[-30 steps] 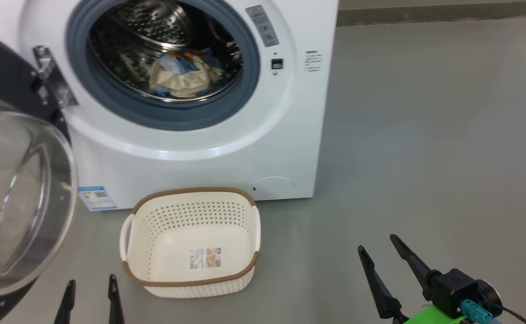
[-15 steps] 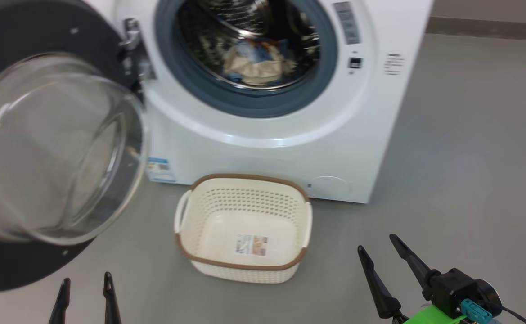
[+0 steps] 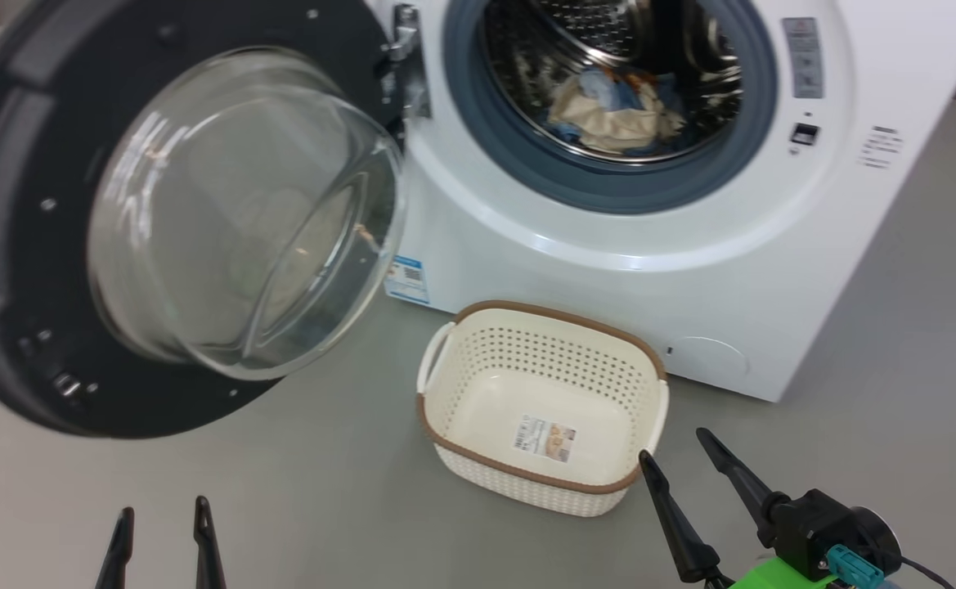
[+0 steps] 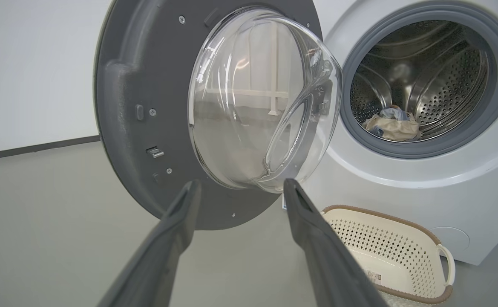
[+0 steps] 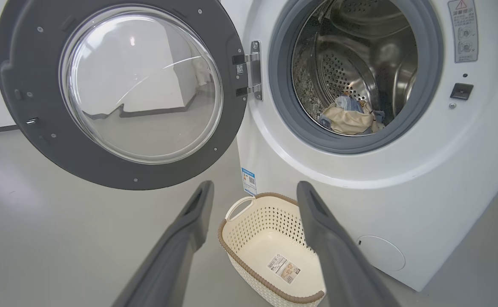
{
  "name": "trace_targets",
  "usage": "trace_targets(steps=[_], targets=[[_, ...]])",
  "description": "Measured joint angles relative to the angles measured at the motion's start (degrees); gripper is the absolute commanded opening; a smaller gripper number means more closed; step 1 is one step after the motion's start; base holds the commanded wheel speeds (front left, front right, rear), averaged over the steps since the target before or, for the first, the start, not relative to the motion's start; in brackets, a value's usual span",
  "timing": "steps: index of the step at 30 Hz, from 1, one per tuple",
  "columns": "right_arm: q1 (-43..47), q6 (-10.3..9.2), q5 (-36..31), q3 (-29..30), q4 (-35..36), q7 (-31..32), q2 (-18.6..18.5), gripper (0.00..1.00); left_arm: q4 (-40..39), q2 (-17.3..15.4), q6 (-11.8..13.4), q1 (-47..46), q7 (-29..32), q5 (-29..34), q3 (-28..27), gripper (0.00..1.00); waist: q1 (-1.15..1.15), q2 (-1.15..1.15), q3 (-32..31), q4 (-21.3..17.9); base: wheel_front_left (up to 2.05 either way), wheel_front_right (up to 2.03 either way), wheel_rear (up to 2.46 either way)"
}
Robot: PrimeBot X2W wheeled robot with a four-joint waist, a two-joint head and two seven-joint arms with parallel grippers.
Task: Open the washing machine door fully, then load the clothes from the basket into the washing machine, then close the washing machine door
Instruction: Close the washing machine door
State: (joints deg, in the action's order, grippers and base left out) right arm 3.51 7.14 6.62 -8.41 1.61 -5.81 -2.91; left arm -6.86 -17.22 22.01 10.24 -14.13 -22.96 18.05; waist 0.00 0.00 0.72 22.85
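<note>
Black-rimmed round glass washing machine door point(image 3: 3, 245) hangs open at upper left, blue-and-cream clothes point(image 3: 608, 110) lie in the white washer's point(image 3: 608, 270) steel drum point(image 3: 600, 24), and left and right jaws gape empty.

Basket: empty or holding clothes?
Empty: the basket shows a bare floor with just its label; the clothes lie inside the washing machine.
</note>
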Motion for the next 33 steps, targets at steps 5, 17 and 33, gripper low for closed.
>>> trace_targets(steps=[5,17,33], targets=[[0.0,0.00,0.0,-0.4,-0.3,0.0,0.0,1.00,0.2,0.1,0.0,0.0,0.0,0.0,0.1,1.00,0.00,0.00,-0.3,2.5,0.00,0.00,0.00],[0.0,0.00,0.0,-1.0,-0.5,0.0,0.0,1.00,0.4,0.0,-0.1,0.0,-0.1,-0.4,0.3,1.00,0.00,0.00,-1.0,4.8,0.00,0.00,0.00],[0.0,0.00,0.0,-1.3,-0.7,0.0,0.0,1.00,0.4,-0.2,-0.2,0.0,-0.1,-0.7,0.5,0.00,0.00,0.00,-1.0,4.9,0.00,0.00,0.00]])
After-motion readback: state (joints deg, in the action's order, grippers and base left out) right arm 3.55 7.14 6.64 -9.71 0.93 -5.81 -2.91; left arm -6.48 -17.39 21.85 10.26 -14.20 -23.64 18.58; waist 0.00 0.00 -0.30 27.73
